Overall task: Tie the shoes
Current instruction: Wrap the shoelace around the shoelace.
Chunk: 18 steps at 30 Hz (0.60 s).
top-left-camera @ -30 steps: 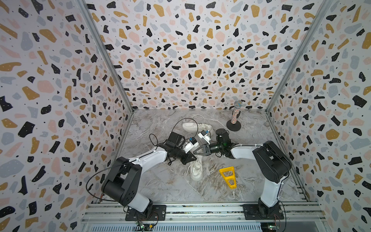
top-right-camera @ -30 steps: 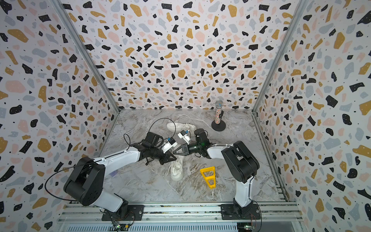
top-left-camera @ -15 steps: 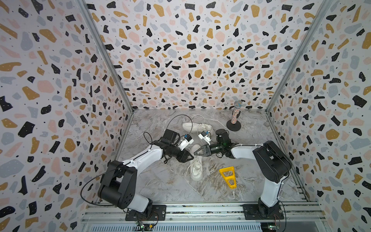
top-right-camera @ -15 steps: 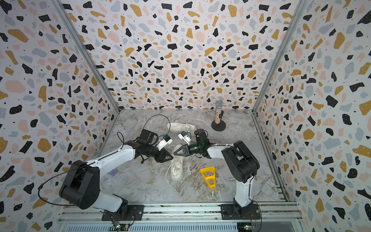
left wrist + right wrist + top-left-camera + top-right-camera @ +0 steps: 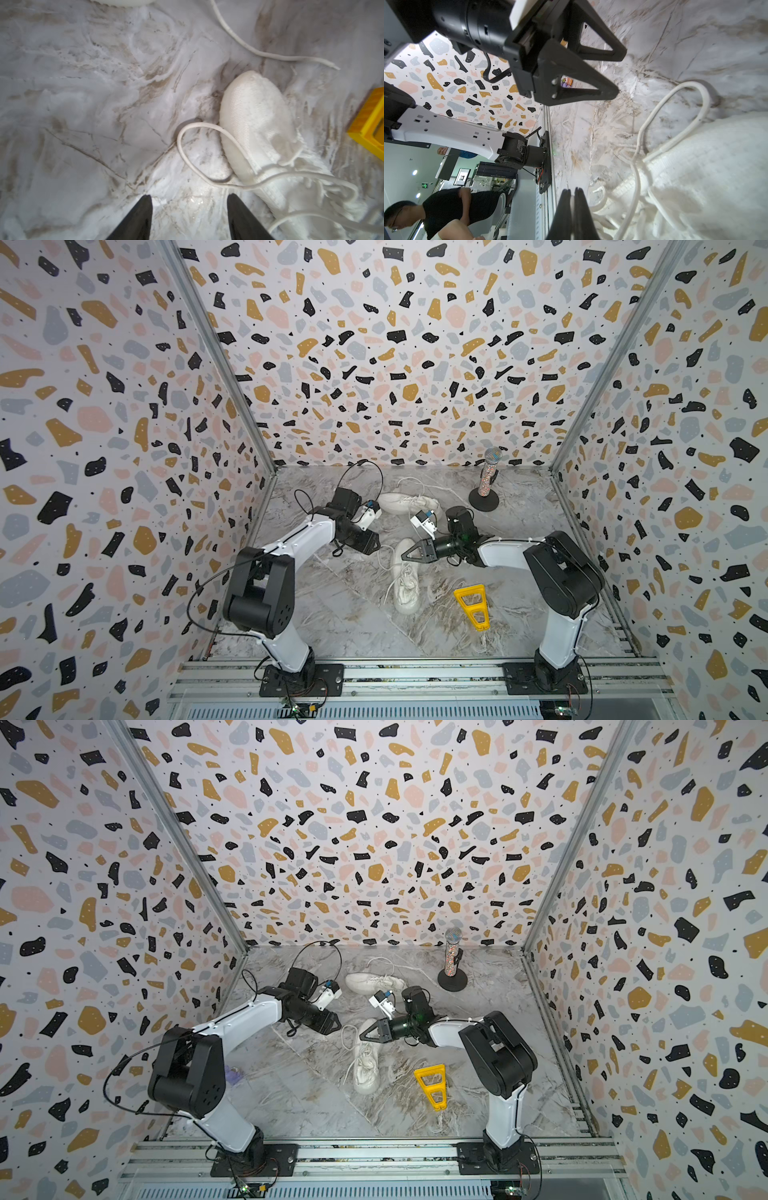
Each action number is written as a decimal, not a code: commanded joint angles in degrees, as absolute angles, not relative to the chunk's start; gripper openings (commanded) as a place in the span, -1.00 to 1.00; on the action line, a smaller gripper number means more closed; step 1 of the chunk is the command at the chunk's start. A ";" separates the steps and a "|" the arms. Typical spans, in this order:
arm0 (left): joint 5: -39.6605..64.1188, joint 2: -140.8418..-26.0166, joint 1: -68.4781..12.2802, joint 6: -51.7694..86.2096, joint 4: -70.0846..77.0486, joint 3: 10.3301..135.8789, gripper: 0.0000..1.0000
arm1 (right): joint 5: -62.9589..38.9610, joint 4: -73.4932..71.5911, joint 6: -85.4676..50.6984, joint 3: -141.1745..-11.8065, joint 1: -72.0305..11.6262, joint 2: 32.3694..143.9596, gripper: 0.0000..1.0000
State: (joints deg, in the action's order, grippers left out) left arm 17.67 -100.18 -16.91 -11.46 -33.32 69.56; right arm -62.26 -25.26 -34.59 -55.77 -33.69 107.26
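Two white shoes lie on the marble table. The near shoe [image 5: 405, 578] [image 5: 365, 1065] sits in the middle with loose laces, and a lace loop [image 5: 182, 133] [image 5: 704, 99] curls off its left side. The far shoe [image 5: 405, 502] [image 5: 374, 982] lies on its side at the back. My left gripper [image 5: 376, 541] [image 5: 188, 196] [image 5: 622, 71] hangs open just left of the near shoe [image 5: 255, 124], holding nothing. My right gripper [image 5: 405, 554] [image 5: 362, 1036] [image 5: 572, 190] is shut over the near shoe's toe end [image 5: 716, 166], among the laces. I cannot tell whether it pinches a lace.
A yellow triangular frame [image 5: 471, 605] [image 5: 432, 1085] [image 5: 372, 124] lies right of the near shoe. A glittery microphone on a black round base [image 5: 486, 485] [image 5: 452, 961] stands at the back right. Patterned walls close three sides. A metal rail [image 5: 415, 672] runs along the front.
My left gripper has opened and drawn back to the left, away from the right gripper it was close to. The right gripper has stayed shut over the near shoe.
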 commanded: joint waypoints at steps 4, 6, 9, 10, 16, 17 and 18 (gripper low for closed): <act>11.39 -107.68 -20.20 -12.70 -39.40 76.77 0.23 | -62.33 -23.82 -32.83 -57.99 -33.49 106.13 -1.00; 10.36 -109.22 -21.02 -12.66 -39.63 77.85 0.20 | -62.24 -23.64 -32.69 -58.10 -33.50 106.08 -1.00; 8.97 -110.93 -22.03 -12.59 -40.11 78.98 0.14 | -62.27 -23.47 -32.57 -58.18 -33.46 106.00 -1.00; 8.48 -111.38 -22.19 -12.59 -40.17 79.24 0.11 | -62.26 -23.47 -32.60 -58.23 -33.41 106.06 -1.00; 7.38 -113.45 -22.55 -12.56 -40.34 80.15 -0.09 | -62.17 -23.30 -32.54 -58.21 -33.44 106.17 -1.00; 7.47 -113.80 -22.55 -12.43 -40.34 80.32 -0.12 | -62.15 -23.16 -32.48 -58.27 -33.40 106.17 -1.00; 7.60 -114.12 -22.57 -12.39 -40.23 80.61 -0.17 | -62.15 -22.84 -32.26 -58.25 -33.47 106.09 -1.00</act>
